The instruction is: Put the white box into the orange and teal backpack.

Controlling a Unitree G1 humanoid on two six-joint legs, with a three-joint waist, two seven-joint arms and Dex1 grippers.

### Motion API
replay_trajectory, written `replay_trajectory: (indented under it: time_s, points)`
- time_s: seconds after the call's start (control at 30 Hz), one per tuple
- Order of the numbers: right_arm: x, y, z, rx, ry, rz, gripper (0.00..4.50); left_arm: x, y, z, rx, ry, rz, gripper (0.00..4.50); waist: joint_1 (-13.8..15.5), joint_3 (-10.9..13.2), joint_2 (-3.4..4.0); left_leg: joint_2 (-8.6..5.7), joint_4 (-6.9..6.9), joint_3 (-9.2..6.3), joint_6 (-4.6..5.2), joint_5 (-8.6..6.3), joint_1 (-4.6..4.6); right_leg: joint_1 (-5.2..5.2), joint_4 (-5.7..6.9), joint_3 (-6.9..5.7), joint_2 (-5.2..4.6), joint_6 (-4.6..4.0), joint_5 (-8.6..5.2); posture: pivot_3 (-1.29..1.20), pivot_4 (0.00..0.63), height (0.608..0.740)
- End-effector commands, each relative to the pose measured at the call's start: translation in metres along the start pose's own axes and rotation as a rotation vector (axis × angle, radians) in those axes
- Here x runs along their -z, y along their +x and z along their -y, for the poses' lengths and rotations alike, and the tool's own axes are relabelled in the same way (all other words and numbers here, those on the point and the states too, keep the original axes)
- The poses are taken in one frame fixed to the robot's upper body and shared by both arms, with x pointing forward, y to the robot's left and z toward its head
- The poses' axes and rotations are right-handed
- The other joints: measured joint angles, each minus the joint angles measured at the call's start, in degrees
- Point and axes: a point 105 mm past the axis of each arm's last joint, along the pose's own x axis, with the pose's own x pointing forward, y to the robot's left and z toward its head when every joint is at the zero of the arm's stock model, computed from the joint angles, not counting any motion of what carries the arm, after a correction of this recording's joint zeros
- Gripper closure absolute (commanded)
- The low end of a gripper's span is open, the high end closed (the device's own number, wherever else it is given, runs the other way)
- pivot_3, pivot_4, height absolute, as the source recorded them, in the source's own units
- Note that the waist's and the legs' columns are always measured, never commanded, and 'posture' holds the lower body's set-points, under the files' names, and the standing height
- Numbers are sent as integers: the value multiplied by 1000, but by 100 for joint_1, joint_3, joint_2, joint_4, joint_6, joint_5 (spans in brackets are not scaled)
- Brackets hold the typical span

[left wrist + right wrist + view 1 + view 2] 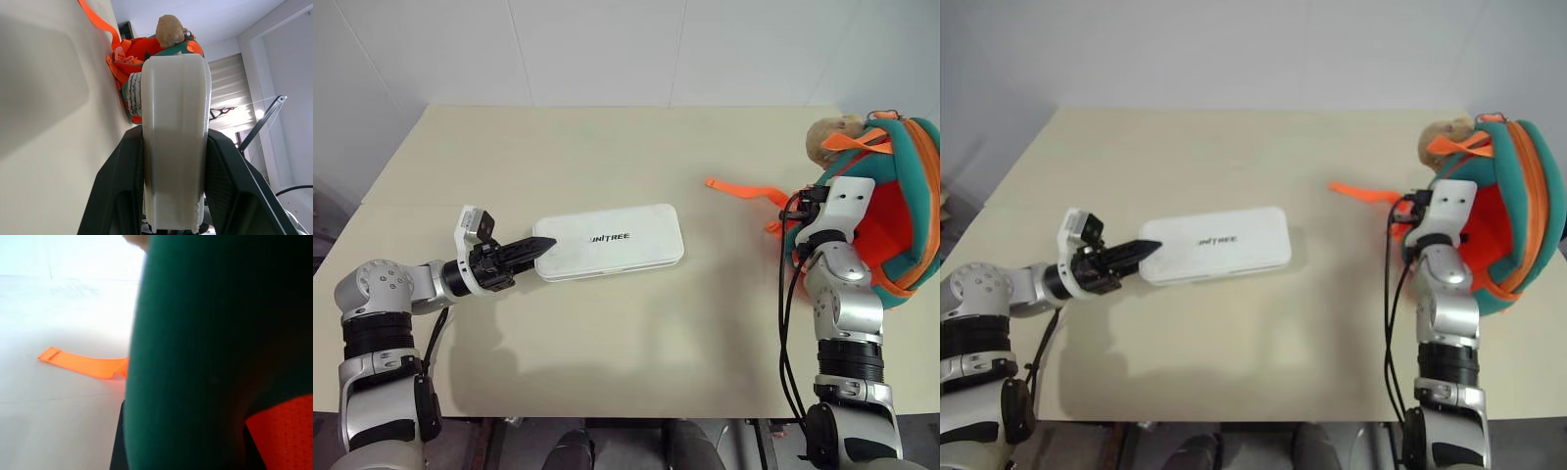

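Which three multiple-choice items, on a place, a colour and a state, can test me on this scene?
1. The orange and teal backpack lies at the table's: A) left side B) middle C) right side.
2. The loose strap on the table is: A) black B) orange C) white.
3. The white box is: A) in the backpack B) gripped by the left gripper C) on the floor.
Key: C, it lies at the right edge; B, bright orange; B, the jaws clamp its end.

Table (pixel 607 333): pale beige top, set against a white wall. Above it the left gripper held the white box (pixel 617 242), left of centre, and the backpack (pixel 891 211) lay at the right edge, well apart. One orange strap (pixel 739 188) trailed across the top toward the box.
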Motion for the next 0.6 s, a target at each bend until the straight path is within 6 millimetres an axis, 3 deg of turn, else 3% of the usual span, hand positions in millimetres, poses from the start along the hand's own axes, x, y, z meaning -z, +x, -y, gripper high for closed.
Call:
replay_trajectory:
  time_s: [0.03,0.6]
  points:
    - [-23,-10,-29,-165,29,51,3839,-9,-5,9,31,51,43,3199,-27,0,0,1,-1,0,0,0,0,0,2,0,1,0,0,0,150,740]
    - [-54,-71,-108,-711,0,40,3839,-42,-37,14,-70,172,173,3199,-103,1,1,4,-4,0,11,-6,-1,-5,1,0,3,0,0,0,150,740]
